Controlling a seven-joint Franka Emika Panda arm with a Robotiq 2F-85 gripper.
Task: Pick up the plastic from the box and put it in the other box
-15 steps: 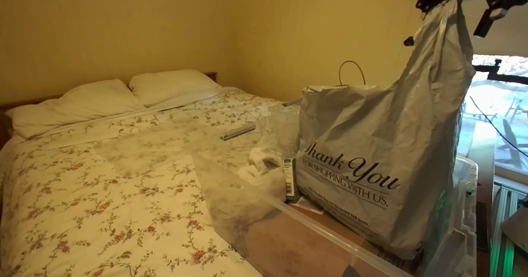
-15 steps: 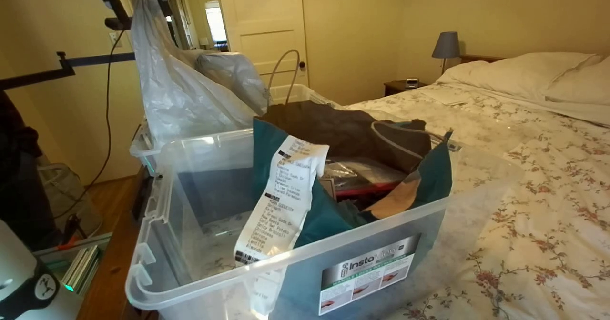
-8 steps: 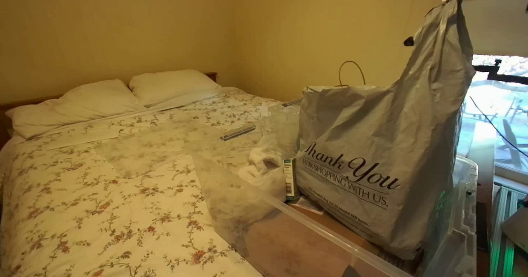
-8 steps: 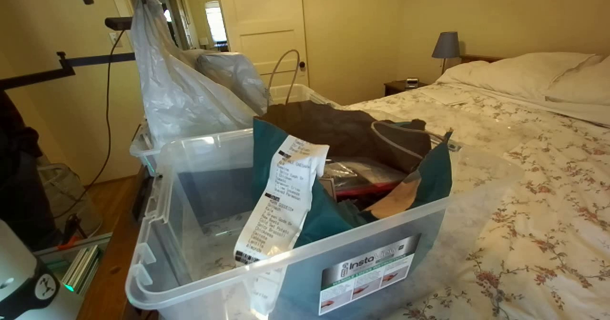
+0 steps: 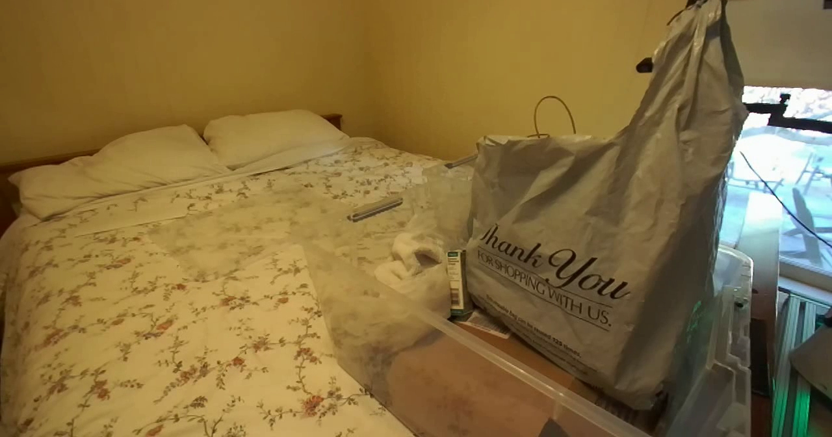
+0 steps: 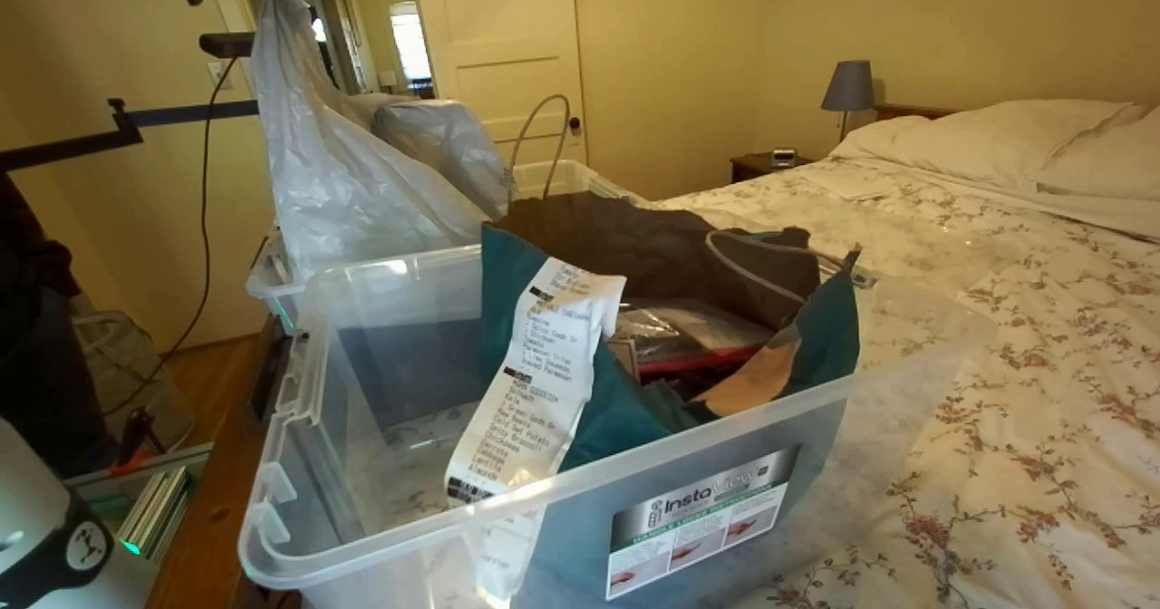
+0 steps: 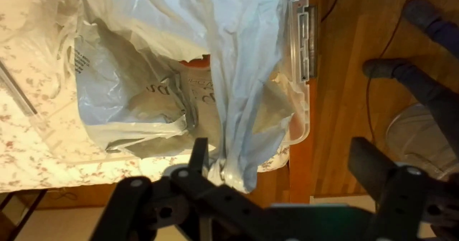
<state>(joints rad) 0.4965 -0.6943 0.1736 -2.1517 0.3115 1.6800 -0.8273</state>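
Beside the tip of the plastic (image 5: 585, 229) in the box (image 5: 510, 359), hovering with the hand (image 7: 283, 155) wide and 2 fingers (image 7: 199, 154) apart.

In an exterior view, daylight is glaring through the window (image 5: 760, 138) behind the plastic bag (image 5: 585, 229), whose printed side is standing in shade; dim yellowish light is tinting the wall (image 5: 260, 47) beyond. In the wrist view, the tool (image 7: 281, 149) beside the bag is looking slightly soft.
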